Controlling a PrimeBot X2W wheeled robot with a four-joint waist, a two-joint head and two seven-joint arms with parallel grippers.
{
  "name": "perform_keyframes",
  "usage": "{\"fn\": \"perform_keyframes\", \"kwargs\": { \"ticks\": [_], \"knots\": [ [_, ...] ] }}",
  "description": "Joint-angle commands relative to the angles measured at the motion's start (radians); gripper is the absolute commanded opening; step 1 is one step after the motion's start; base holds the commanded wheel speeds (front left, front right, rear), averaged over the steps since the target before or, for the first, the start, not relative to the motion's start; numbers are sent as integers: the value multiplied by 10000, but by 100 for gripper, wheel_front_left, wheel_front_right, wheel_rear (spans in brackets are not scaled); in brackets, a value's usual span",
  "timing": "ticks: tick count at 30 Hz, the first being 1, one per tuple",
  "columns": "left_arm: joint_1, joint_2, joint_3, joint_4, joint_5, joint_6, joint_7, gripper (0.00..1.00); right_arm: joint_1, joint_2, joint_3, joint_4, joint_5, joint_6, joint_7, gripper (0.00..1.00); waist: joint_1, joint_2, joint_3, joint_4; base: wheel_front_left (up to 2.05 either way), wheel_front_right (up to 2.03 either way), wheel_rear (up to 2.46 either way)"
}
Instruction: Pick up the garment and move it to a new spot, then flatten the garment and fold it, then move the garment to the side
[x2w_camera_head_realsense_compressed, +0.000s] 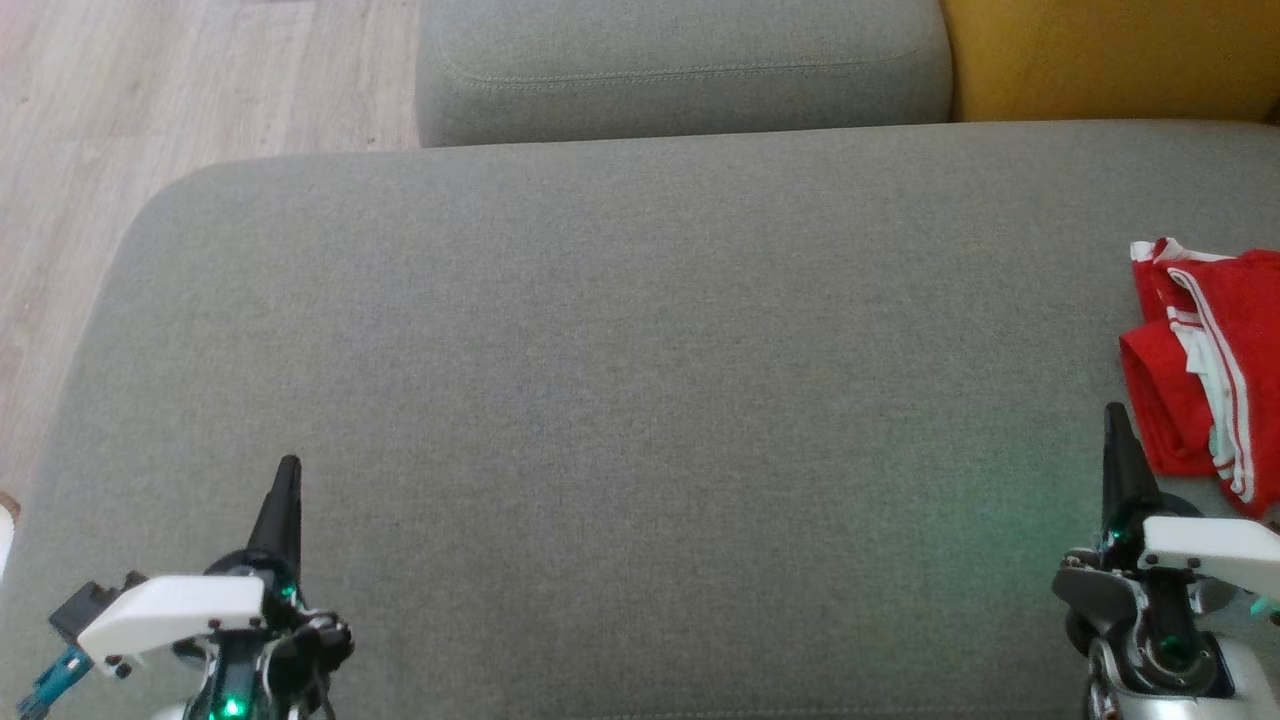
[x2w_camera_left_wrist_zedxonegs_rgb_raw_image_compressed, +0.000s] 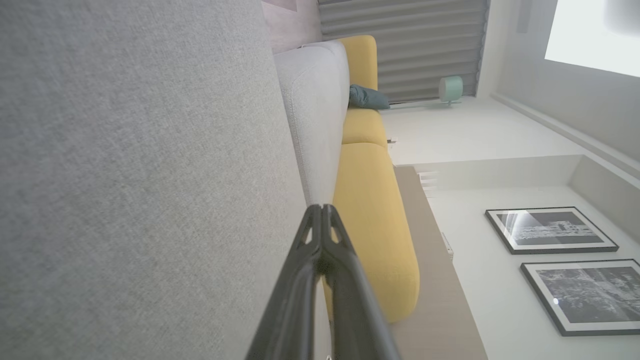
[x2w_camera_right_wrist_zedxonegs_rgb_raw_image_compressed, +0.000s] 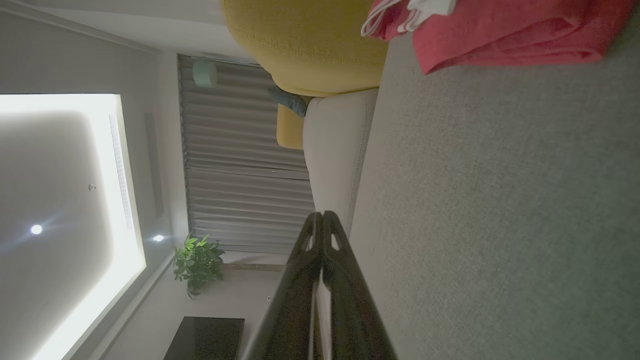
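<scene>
The garment (x2w_camera_head_realsense_compressed: 1205, 365) is a red piece with white stripes, lying folded at the far right of the grey cushion (x2w_camera_head_realsense_compressed: 620, 400); the picture's right edge cuts it off. It also appears at the top right of the right wrist view, garment (x2w_camera_right_wrist_zedxonegs_rgb_raw_image_compressed: 500, 35). My right gripper (x2w_camera_head_realsense_compressed: 1118, 420) is shut and empty, its tip just left of the garment's near edge, apart from it. The same gripper (x2w_camera_right_wrist_zedxonegs_rgb_raw_image_compressed: 322, 217) shows both fingers pressed together. My left gripper (x2w_camera_head_realsense_compressed: 287, 470) is shut and empty at the lower left, far from the garment. In its own wrist view, the left gripper (x2w_camera_left_wrist_zedxonegs_rgb_raw_image_compressed: 322, 210) has closed fingers.
A second grey cushion (x2w_camera_head_realsense_compressed: 680, 70) lies behind the main one, with a yellow cushion (x2w_camera_head_realsense_compressed: 1110, 55) to its right. Wooden floor (x2w_camera_head_realsense_compressed: 150, 90) runs along the left. A yellow sofa (x2w_camera_left_wrist_zedxonegs_rgb_raw_image_compressed: 372, 215), framed pictures (x2w_camera_left_wrist_zedxonegs_rgb_raw_image_compressed: 550, 230) and a plant (x2w_camera_right_wrist_zedxonegs_rgb_raw_image_compressed: 197, 260) show in the wrist views.
</scene>
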Motion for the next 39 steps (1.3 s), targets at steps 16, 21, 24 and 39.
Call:
{"fn": "perform_keyframes", "kwargs": {
  "ticks": [16,21,24,39],
  "knots": [
    [-618,171,625,-620,-1457,-303,425,0,7,-74,32,-863,1625,67,413,0,0,0,-28,-2,0,0,0],
    [-618,171,625,-620,-1457,-303,425,0,7,-74,32,-863,1625,67,413,0,0,0,-28,-2,0,0,0],
    [-618,171,624,-620,-1457,-303,425,0,7,-74,32,-863,1625,67,413,0,0,0,-28,-2,0,0,0],
    [-618,171,624,-621,-1457,-303,425,0,7,-74,32,-863,1625,67,412,0,0,0,-28,-2,0,0,0]
  ]
}}
